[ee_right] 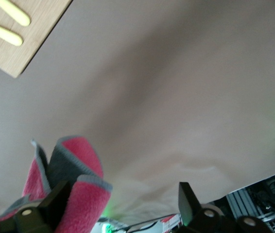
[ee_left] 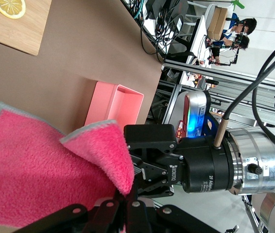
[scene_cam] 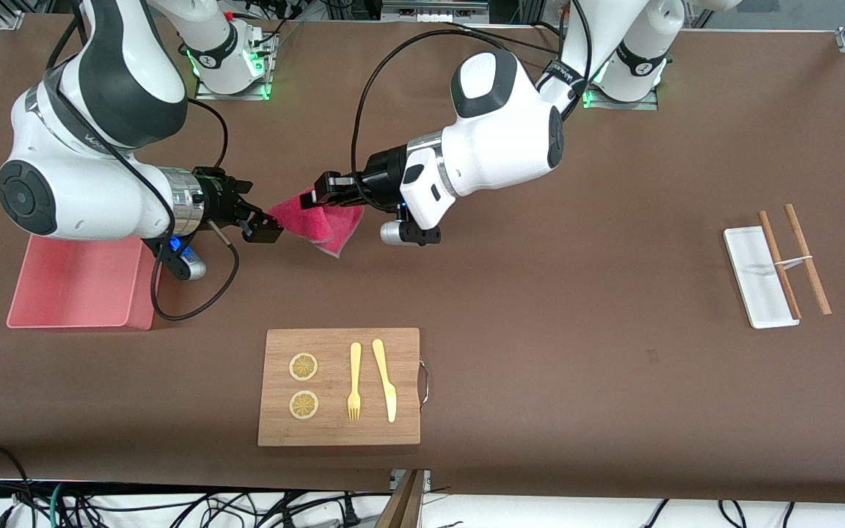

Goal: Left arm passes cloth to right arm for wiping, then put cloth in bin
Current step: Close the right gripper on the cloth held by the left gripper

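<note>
— Starting with brown table point(scene_cam: 540, 242), spreading wide under everything.

— Moving on to arms: right arm point(scene_cam: 92, 147) reaching in from its own end, left arm point(scene_cam: 503, 132) leaning across toward it, both meeting over bare tabletop.

— Looking for bin point(scene_cam: 70, 293) now.

— Sitting on table at right arm's end, partly tucked under that arm's wrist.

— Seeing wooden board point(scene_cam: 342, 425) as well?

— Lying nearer to front camera than bin, carrying two lemon slices point(scene_cam: 304, 366), fork point(scene_cam: 354, 381) and knife point(scene_cam: 386, 378) side by side.

— Checking left arm's end.

— Finding white tray point(scene_cam: 752, 271) there, with two wooden sticks point(scene_cam: 796, 257) resting partly on it.

— Placing cloth point(scene_cam: 323, 224).

— Hanging in mid-air over table between both grippers, apart from bin, one corner drooping down.

— Reading left gripper point(scene_cam: 317, 192).

— Clamping tight on cloth's upper fold, fingers pinched together, bearing all its weight.

— And right gripper point(scene_cam: 265, 227)?

— Gaping wide, fingers point(ee_right: 55, 201) spread around cloth's free corner; fuzz brushing one finger in right wrist view, staying apart from second one, gripping nothing yet.
</note>
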Controlling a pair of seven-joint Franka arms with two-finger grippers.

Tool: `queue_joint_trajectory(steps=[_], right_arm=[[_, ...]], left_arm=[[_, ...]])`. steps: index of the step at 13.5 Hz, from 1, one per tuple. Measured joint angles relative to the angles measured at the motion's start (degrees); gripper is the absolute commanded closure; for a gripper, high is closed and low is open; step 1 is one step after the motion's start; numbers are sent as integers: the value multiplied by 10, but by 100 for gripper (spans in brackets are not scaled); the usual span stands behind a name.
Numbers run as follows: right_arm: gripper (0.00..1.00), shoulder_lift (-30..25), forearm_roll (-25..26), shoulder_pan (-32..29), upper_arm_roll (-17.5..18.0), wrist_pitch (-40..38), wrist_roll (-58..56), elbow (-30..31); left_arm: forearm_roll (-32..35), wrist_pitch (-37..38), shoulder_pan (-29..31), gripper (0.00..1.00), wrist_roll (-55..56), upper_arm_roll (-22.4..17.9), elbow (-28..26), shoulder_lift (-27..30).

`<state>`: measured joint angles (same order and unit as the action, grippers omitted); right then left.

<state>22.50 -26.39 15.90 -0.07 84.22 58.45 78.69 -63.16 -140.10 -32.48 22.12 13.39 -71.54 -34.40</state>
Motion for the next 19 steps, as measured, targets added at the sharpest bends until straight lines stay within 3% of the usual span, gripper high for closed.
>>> queue_joint_trajectory(steps=[6, 8, 9, 19], right_arm=[[83, 1, -22, -4, -2, 0, 20, 0], [96, 2, -22, -6, -2, -2, 20, 0], [100, 2, -22, -6, -2, -3, 20, 1], [100, 3, -49, -8, -2, -4, 24, 2]], left_arm=[[0, 0, 1, 100, 0, 0, 0, 0], [0, 0, 1, 100, 0, 0, 0, 0], [0, 0, 1, 100, 0, 0, 0, 0], [0, 0, 2, 100, 0, -2, 0, 0]])
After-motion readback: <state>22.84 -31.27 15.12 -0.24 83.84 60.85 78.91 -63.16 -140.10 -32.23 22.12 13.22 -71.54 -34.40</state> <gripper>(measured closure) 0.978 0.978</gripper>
